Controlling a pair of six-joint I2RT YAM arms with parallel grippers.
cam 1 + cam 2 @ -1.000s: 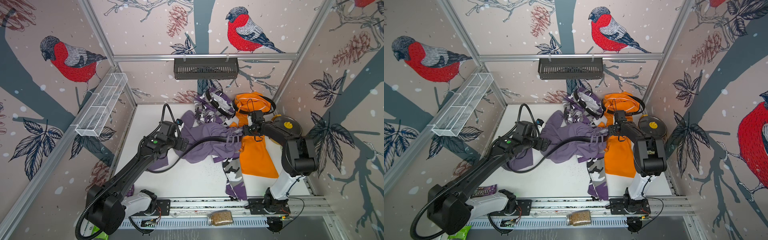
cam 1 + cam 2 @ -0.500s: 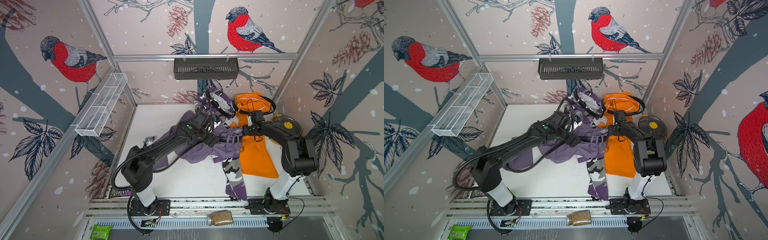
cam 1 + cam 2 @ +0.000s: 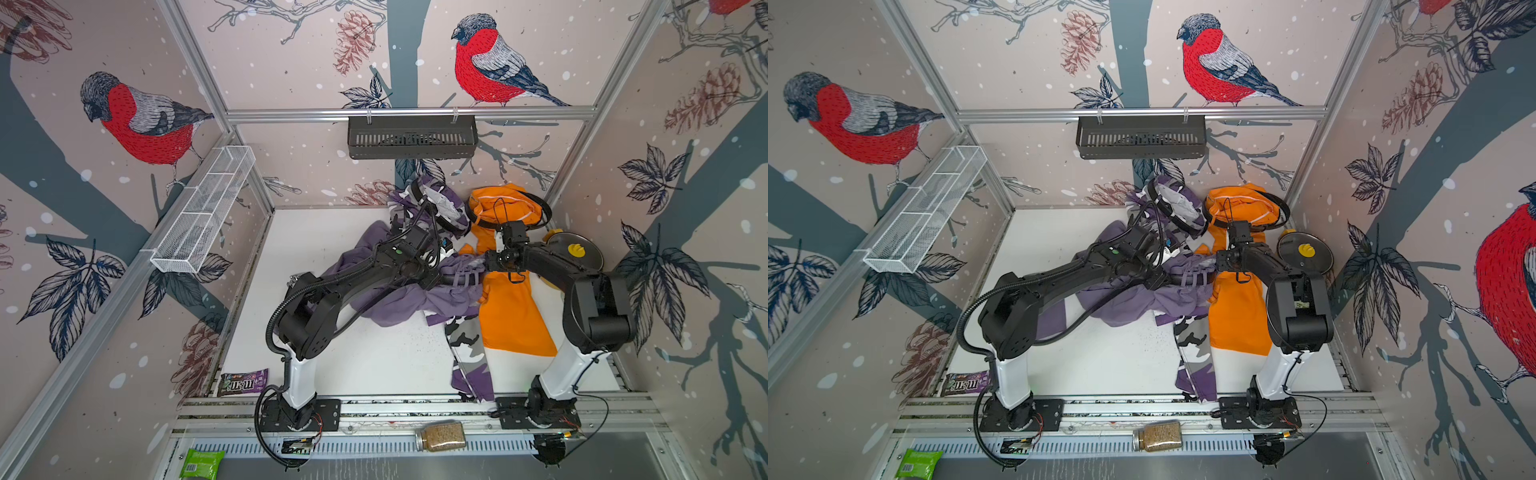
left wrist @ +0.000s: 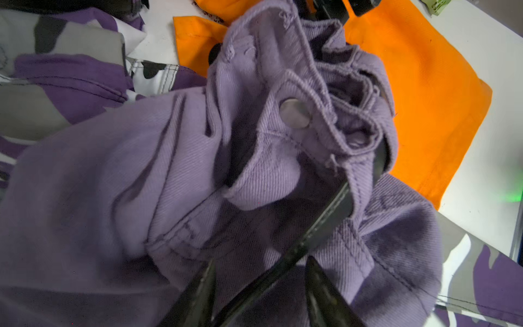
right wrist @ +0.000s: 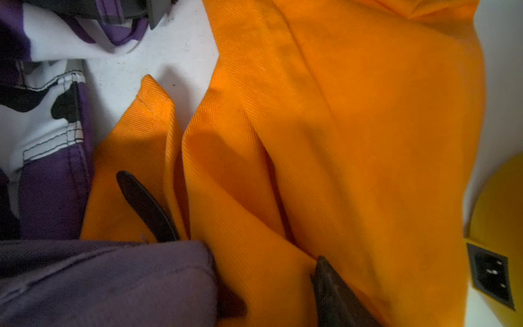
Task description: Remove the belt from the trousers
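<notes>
Straddling the black belt with the narrowly parted left claw to draw it from the lilac trousers, grip of the right claw untellable.

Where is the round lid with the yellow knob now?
In both top views, the lid lies far right on the table, beside the orange trousers.

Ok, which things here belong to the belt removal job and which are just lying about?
Job: plain lilac cloth trousers, their black stitched belt, purple camouflage trousers, bright orange trousers.
Lying about: purple candy bag, glass jar of grains, green packet, round metal lid.
</notes>
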